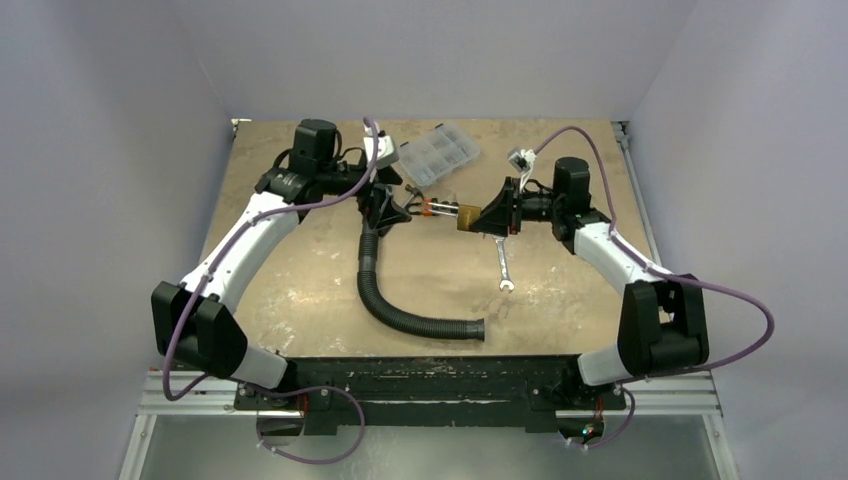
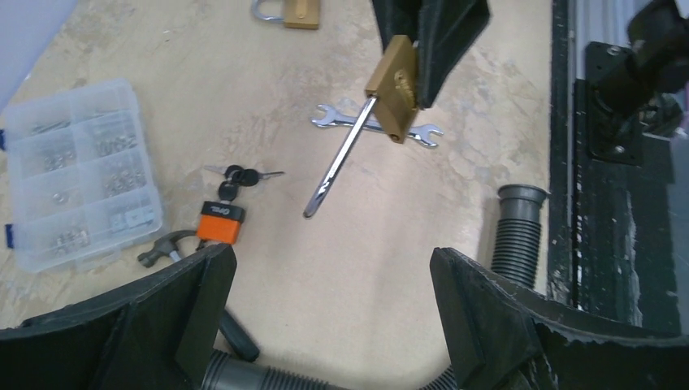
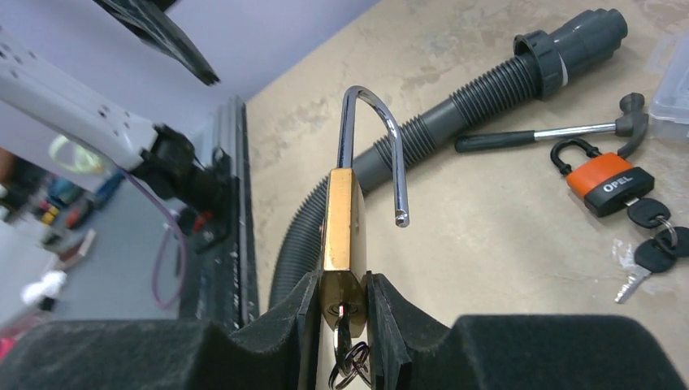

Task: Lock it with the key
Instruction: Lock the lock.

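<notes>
I count three padlocks: right jaws clench one brass padlock [image 3: 340, 236], key [image 3: 341, 318] in its base, over mid desk [image 1: 300, 260]; second brass padlock [image 2: 296, 11] and orange padlock [image 3: 609, 188] lie there; left jaws released

I have the brass padlock [image 3: 341, 236] pinched by its lower end in my right gripper [image 3: 341, 302], the pads pressed on its two broad faces, so it is held up off the table [image 3: 504, 244]. Its body is plain yellow brass and sits edge-on to my wrist camera. The chrome shackle [image 3: 374, 122] points away from my fingers and is open: the long leg sits in the body, while the short leg's notched tip hangs free just beside the top of the body, outside its hole. The key [image 3: 341, 317] sits in the keyhole at the bottom face, between my pads, with its ring [image 3: 349, 364] dangling below.
</notes>
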Available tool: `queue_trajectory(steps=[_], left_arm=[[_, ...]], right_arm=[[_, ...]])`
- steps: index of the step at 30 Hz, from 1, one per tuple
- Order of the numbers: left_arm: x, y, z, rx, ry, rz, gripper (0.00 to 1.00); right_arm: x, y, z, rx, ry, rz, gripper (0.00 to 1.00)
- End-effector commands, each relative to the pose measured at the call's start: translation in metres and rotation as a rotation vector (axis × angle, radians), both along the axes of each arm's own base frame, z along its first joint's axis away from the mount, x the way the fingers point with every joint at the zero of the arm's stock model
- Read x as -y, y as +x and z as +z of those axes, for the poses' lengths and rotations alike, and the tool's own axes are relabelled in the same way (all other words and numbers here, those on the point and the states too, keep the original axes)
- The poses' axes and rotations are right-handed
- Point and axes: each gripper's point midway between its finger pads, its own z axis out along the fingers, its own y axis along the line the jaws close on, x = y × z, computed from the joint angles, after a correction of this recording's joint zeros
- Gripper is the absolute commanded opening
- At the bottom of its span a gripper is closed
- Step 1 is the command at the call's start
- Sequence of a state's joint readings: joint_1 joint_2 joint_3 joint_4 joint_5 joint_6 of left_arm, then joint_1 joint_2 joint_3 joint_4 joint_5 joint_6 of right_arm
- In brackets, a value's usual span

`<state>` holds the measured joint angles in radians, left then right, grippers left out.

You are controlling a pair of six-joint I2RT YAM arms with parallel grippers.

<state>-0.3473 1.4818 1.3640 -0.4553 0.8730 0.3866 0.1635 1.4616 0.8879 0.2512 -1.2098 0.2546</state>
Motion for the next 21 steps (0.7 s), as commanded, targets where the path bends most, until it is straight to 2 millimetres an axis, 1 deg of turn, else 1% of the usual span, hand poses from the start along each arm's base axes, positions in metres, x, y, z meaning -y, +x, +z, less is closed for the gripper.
queue_trajectory(steps=[1, 5, 9, 13, 17, 21], left_arm=[[0.003, -0.039, 0.009, 0.032, -0.038, -0.139, 1.0], [0.007, -0.042, -0.001, 0.041, -0.024, -0.137, 1.0], [0.019, -0.048, -0.013, 0.079, 0.044, -0.148, 1.0], [0.032, -0.06, -0.033, 0.104, 0.133, -0.18, 1.0], [0.034, -0.065, -0.048, 0.091, 0.175, -0.195, 0.99], [0.033, -0.076, -0.062, 0.054, 0.209, -0.233, 0.9]], right_arm=[[0.004, -0.023, 0.006, 0.218, -0.098, 0.094, 0.0], [-0.001, -0.035, 0.015, 0.276, -0.102, 0.116, 0.0], [-0.014, -0.05, 0.019, 0.311, -0.112, 0.159, 0.0], [-0.023, -0.061, 0.022, 0.346, -0.125, 0.175, 0.0], [-0.027, -0.067, 0.029, 0.38, -0.128, 0.168, 0.0], [-0.027, -0.068, 0.035, 0.401, -0.133, 0.148, 0.0]])
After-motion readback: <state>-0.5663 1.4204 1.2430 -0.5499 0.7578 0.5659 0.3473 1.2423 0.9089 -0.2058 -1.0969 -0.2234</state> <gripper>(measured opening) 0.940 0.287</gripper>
